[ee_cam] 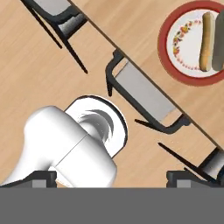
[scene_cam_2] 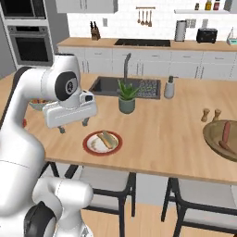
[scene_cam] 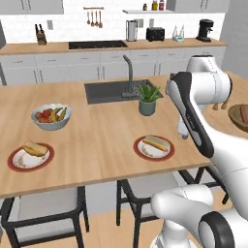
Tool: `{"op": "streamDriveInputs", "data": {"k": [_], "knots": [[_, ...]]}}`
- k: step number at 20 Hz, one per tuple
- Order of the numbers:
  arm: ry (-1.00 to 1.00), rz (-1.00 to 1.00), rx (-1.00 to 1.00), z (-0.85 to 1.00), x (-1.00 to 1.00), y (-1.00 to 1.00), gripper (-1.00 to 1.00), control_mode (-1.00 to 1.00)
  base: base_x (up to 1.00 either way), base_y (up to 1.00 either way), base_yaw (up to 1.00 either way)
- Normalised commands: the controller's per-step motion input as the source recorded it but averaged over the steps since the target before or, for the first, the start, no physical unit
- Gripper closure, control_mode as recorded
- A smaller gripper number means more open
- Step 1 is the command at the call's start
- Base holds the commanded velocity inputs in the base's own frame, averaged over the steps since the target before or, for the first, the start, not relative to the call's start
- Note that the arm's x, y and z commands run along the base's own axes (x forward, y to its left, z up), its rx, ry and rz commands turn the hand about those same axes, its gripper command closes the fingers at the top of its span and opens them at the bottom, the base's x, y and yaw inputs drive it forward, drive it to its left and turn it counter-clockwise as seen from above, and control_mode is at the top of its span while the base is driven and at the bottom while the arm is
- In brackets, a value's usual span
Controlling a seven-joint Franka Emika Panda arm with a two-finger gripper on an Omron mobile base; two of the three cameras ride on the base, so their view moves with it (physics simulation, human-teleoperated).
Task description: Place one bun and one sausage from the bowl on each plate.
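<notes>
My gripper (scene_cam_2: pixel 72 126) hangs open and empty over the table's front edge, just left of the near red-rimmed plate (scene_cam_2: pixel 90 149). On that plate lie the two halves of a bun (ee_cam: pixel 205 41) side by side. A second red-rimmed plate (scene_cam: pixel 14 163) at the far left carries a bun (scene_cam: pixel 35 148). The wide wooden bowl (scene_cam_2: pixel 214 136) sits at the table's right end with a sausage (scene_cam_2: pixel 225 132) in it. In the hand view the dark fingertips (ee_cam: pixel 41 178) stand wide apart above the floor, and the near plate is at the upper right.
A pale fruit bowl (scene_cam: pixel 51 116) stands behind the left plate. A potted plant (scene_cam: pixel 147 99), the sink (scene_cam: pixel 116 91) and a soap dispenser (scene_cam_2: pixel 169 88) are mid-table. Salt and pepper shakers (scene_cam_2: pixel 210 114) stand near the wooden bowl. Dark chairs (ee_cam: pixel 144 98) are tucked under the front edge.
</notes>
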Motion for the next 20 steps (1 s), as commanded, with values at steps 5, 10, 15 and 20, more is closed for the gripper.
{"op": "streamDriveInputs", "data": {"k": [5, 10, 15, 20], "knots": [[0.00, 0.00, 0.00, 0.00, 0.00, 0.00, -1.00, 1.00, -0.02, -0.90, 0.00], [0.00, 0.00, 0.00, 0.00, 0.00, 0.00, -1.00, 1.00, 0.00, -0.87, 0.00], [0.00, 0.00, 0.00, 0.00, 0.00, 0.00, -1.00, 1.00, 0.00, -0.80, 0.00], [0.00, 0.00, 0.00, 0.00, 0.00, 0.00, -1.00, 1.00, 0.00, -0.69, 0.00]]}}
